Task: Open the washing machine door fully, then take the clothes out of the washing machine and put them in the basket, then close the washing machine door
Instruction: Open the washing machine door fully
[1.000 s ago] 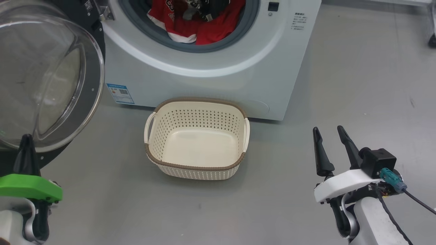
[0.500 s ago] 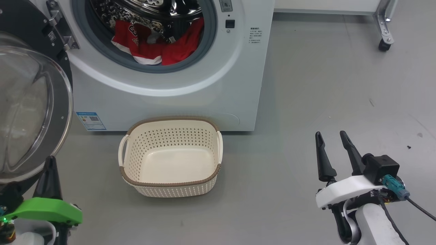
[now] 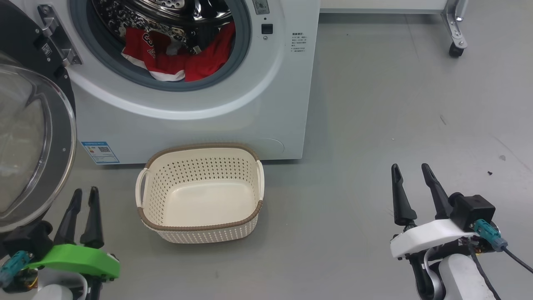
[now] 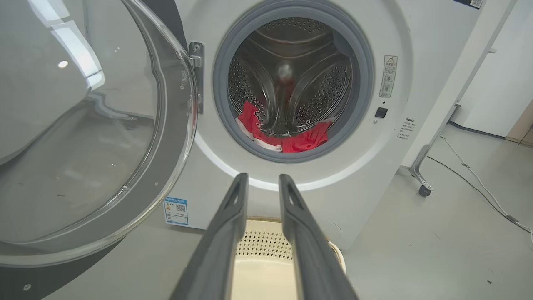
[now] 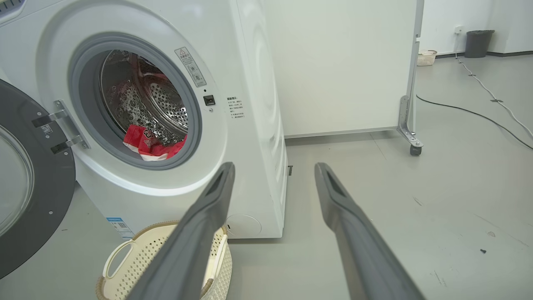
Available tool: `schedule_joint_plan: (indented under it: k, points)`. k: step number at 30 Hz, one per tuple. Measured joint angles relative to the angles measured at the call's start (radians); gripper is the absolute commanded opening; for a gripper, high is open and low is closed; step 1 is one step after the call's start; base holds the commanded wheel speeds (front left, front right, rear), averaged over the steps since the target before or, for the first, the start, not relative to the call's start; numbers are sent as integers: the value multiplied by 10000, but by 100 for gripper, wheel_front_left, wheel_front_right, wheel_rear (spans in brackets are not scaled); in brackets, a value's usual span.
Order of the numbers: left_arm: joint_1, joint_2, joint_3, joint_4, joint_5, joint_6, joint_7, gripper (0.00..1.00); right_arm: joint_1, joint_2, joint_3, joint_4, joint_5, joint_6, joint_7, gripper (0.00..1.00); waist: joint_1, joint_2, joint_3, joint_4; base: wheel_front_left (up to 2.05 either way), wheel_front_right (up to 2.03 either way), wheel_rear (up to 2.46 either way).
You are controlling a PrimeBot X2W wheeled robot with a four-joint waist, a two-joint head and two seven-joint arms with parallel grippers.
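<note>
My left pincer (image 3: 85, 192), shut a moment ago, stands slightly apart and empty, clear of the round black-rimmed glass door (image 3: 25, 133) swung wide left of the white washing machine (image 3: 200, 121). So unloading comes next: bright red clothes (image 3: 166, 62) lie inside it, the cream perforated basket (image 3: 200, 146) just before it. My right pincer (image 3: 410, 168) gapes empty.

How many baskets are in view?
2. The cream basket sits in front of the washing machine; a second pale basket stands far off against the wall, left of a dark bin in the right wrist view. Others may be hidden.
</note>
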Motion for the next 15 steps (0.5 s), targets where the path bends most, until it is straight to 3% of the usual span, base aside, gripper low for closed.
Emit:
schedule_joint_plan:
  k: [1, 2, 15]
  points:
    - [20, -8, -2, -17, 25, 2, -2, 91, 3, 2, -12, -13, 0, 0, 0, 100, 0, 0, 10, -1, 0, 0, 0]
    - [29, -21, 0, -42, 58, 10, -2, 100, 8, 4, -23, -29, -2, 0, 0, 100, 0, 0, 21, -2, 0, 0, 0]
    - [234, -222, -2, -345, 138, 115, -4, 100, 14, 17, -40, -102, -84, 0, 0, 100, -1, 0, 118, 25, 0, 0, 0]
